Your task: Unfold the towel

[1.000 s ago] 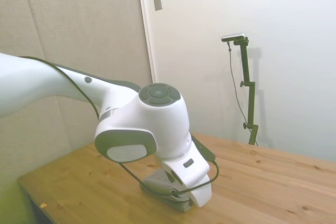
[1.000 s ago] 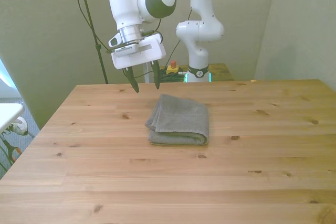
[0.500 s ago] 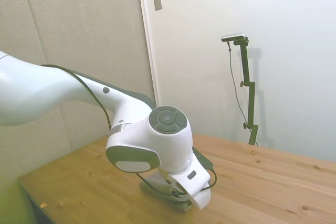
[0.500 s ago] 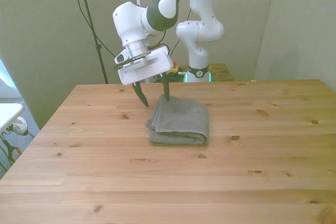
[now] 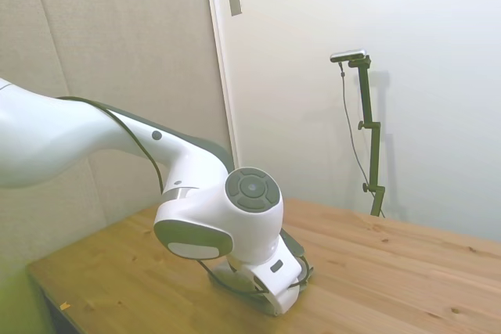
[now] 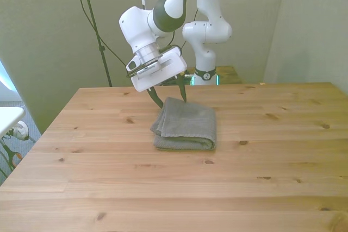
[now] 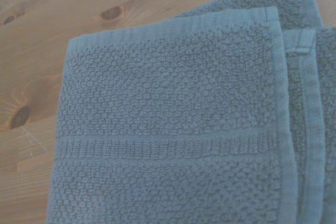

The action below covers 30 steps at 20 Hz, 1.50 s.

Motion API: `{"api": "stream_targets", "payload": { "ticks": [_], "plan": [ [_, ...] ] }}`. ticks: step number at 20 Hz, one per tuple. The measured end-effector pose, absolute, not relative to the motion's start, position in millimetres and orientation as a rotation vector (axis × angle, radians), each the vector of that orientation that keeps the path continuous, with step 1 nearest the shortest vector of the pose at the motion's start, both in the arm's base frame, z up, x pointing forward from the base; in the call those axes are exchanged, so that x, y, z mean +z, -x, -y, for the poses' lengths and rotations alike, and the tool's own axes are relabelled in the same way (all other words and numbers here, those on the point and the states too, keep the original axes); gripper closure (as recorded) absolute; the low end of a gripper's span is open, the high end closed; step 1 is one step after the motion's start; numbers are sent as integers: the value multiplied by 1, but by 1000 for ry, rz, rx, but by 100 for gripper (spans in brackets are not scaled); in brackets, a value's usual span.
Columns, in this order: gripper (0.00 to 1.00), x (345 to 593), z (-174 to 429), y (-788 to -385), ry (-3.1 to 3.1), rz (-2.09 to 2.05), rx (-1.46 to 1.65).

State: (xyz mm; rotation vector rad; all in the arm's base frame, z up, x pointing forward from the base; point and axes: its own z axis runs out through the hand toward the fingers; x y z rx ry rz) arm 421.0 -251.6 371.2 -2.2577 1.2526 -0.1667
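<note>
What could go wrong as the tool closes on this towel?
The open tool sits at the folded grey towel's far corner. The wrist view shows stacked hemmed layers, so it may pinch several and drag the bundle instead of unfolding. The fingertips may also scrape the wooden table.

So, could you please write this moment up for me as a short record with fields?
task: unfold the towel
towel: grey, folded in layers, lying flat on the table
gripper: open, tilted, at the towel's far corner on the front view's left
fingers: one on each side of that corner, contact cannot be told
towel held: not yet
wrist view: the towel fills most of the picture, hemmed edges stacked in layers
side view: the arm hides most of the towel
</note>
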Motion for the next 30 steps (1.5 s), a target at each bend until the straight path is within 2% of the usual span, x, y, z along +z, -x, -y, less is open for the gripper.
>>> {"api": "stream_targets", "payload": {
  "ticks": [25,30],
  "plan": [
    [100,370,256,-421,2253,-1253,-155],
    [100,378,259,-423,2248,-1242,-160]
  ]
}}
